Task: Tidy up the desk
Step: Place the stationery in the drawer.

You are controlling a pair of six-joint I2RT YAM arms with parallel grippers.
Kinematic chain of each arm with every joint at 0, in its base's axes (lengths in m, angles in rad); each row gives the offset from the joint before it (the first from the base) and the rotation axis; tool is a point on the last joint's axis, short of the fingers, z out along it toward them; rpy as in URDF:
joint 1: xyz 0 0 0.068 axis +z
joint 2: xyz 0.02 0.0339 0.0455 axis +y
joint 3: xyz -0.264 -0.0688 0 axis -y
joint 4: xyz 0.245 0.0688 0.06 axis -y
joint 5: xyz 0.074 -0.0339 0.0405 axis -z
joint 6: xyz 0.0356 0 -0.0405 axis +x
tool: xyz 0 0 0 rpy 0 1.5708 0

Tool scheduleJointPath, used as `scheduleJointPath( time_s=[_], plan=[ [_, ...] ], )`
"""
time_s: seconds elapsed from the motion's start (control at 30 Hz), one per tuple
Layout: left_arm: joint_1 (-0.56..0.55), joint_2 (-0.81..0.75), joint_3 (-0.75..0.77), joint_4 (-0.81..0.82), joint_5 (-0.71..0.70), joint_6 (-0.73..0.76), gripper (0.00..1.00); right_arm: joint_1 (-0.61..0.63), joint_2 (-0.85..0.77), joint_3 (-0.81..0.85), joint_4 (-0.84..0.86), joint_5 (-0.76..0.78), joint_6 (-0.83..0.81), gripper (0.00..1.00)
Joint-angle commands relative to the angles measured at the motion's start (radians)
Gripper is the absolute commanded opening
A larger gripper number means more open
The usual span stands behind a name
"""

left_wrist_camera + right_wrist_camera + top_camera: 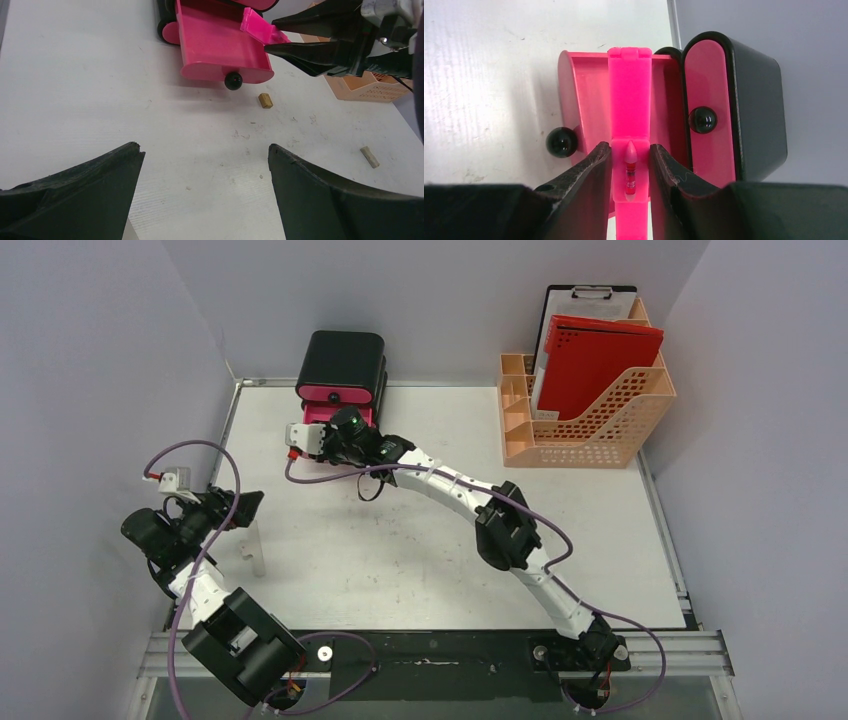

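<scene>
Apparently clamped on a pink strip (629, 95), the right tool (630, 150) hangs over the desk (400, 560), left tool (205, 148) spread apart.

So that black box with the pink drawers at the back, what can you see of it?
The drawer box is a glossy black shell with rounded corners, plastic by its look, standing upright on the desk at its far edge. It holds pink drawers with round black knobs. The upper drawer is shut; the lower drawer is pulled out, with the right gripper holding a pink strip over it.
</scene>
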State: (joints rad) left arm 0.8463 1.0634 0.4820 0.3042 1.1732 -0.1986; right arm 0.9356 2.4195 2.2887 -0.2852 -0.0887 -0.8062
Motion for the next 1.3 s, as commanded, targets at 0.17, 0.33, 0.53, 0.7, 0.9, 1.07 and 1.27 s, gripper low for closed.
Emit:
scheduleJointPath(
  time_s=[0.17, 0.33, 0.53, 0.7, 0.9, 1.07, 1.27],
  plan=[
    [0.009, 0.002, -0.002, 0.059, 0.036, 0.014, 0.96, -0.037, 0.069, 0.079, 0.159, -0.015, 0.012, 0.09],
    [0.008, 0.009, -0.003, 0.064, 0.039, 0.016, 0.96, -0.052, 0.105, 0.103, 0.182, -0.036, 0.026, 0.09],
    [0.009, 0.023, 0.000, 0.067, 0.042, 0.015, 0.96, -0.054, 0.128, 0.123, 0.188, -0.073, 0.023, 0.10],
    [0.010, 0.021, -0.002, 0.070, 0.042, 0.016, 0.96, -0.049, 0.137, 0.152, 0.182, -0.095, 0.019, 0.09],
    [0.010, 0.030, -0.001, 0.074, 0.044, 0.014, 0.96, -0.042, 0.152, 0.156, 0.178, -0.108, 0.004, 0.09],
    [0.009, 0.031, 0.000, 0.075, 0.048, 0.012, 0.96, -0.046, 0.172, 0.146, 0.188, -0.110, 0.010, 0.09],
    [0.010, 0.027, -0.002, 0.076, 0.052, 0.010, 0.96, -0.051, 0.184, 0.133, 0.197, -0.107, 0.011, 0.12]
  ],
)
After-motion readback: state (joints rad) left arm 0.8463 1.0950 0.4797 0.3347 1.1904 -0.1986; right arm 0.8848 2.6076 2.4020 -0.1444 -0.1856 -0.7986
